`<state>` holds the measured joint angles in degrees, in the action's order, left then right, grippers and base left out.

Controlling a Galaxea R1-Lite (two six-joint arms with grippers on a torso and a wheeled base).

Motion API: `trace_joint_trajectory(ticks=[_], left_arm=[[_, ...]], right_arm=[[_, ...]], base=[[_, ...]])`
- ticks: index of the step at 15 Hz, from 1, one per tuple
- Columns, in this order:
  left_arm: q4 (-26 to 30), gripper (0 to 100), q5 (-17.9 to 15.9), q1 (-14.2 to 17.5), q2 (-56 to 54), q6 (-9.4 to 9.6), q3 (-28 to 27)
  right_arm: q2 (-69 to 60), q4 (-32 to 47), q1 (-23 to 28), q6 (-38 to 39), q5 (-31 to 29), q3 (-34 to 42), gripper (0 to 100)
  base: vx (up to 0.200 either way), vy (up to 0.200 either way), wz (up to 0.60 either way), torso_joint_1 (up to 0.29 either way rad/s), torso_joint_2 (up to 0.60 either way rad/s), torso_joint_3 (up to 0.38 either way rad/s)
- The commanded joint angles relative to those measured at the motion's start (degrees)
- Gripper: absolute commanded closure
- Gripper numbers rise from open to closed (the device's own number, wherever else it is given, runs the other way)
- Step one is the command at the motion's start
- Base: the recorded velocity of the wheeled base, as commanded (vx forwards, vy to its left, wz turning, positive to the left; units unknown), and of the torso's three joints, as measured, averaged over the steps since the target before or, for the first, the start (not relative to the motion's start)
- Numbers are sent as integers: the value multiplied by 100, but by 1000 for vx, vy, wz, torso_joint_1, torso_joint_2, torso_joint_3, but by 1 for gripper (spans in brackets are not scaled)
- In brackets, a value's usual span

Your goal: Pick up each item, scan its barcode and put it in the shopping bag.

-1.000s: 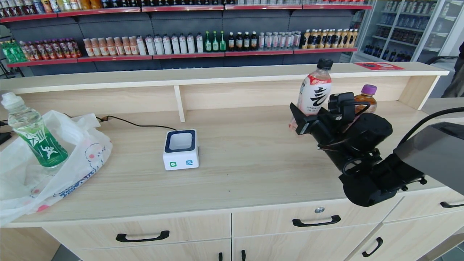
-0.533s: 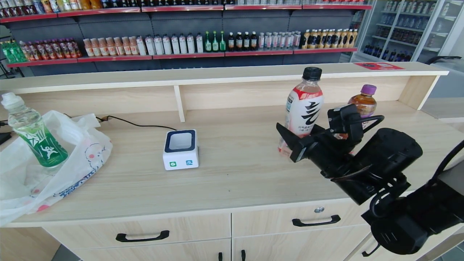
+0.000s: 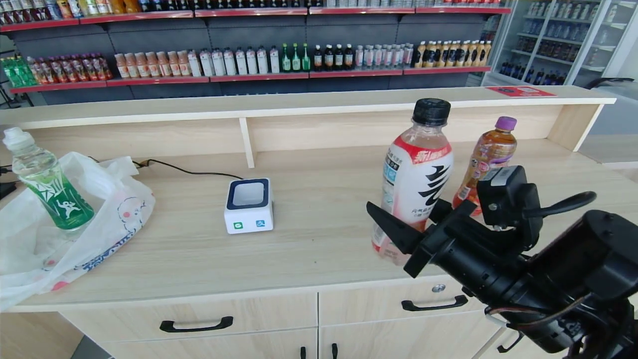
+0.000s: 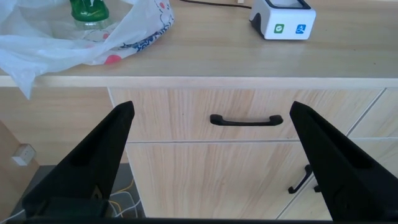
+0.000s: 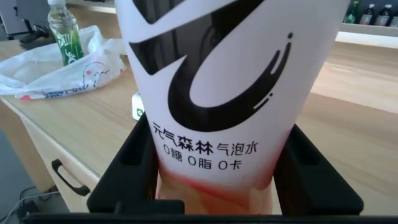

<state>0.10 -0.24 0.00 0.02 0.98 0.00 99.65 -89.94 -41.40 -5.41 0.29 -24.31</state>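
Observation:
My right gripper [image 3: 418, 219] is shut on the lower part of a white-labelled bottle [image 3: 416, 174] with a black cap, held upright above the counter's front right. From the right wrist the bottle [image 5: 217, 93] stands between the two black fingers of the right gripper [image 5: 217, 180]. A white scanner [image 3: 248, 205] sits mid-counter. At the far left lies a white shopping bag [image 3: 65, 234] with a green bottle [image 3: 47, 182] standing in it. An orange bottle [image 3: 486, 159] with a purple cap stands behind my right arm. The left gripper [image 4: 211, 168] hangs open below the counter edge, facing the drawers.
A black cable [image 3: 189, 172] runs from the scanner towards the bag. A raised wooden ledge [image 3: 299, 107] borders the counter's far side, with drink shelves behind. Drawer handles [image 4: 245, 119] line the counter front. Bare counter lies between scanner and held bottle.
My right gripper has carried the white-labelled bottle away from the orange bottle, towards the counter's front edge and slightly left. The orange bottle now stands uncovered.

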Motion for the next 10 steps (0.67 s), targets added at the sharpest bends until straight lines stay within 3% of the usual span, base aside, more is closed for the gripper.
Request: trace_joint_trajectory(ticks=[1, 5, 8, 10], left_arm=[[-1, 0, -2, 0, -2, 17, 0], [8, 0, -2, 0, -2, 17, 0], [-1, 0, -2, 0, -2, 17, 0], [-1, 0, -2, 0, -2, 17, 0]], right_arm=[[-402, -6, -70, 93, 50, 154, 100], [-472, -6, -342, 1139, 226, 93, 100], [-481, -6, -386, 1561, 1017, -39, 100], [-464, -6, -536, 2053, 1184, -364, 100]], base=[[0, 0, 0, 0, 0, 0], [0, 0, 0, 0, 0, 0], [0, 0, 0, 0, 0, 0], [0, 0, 0, 0, 0, 0]])
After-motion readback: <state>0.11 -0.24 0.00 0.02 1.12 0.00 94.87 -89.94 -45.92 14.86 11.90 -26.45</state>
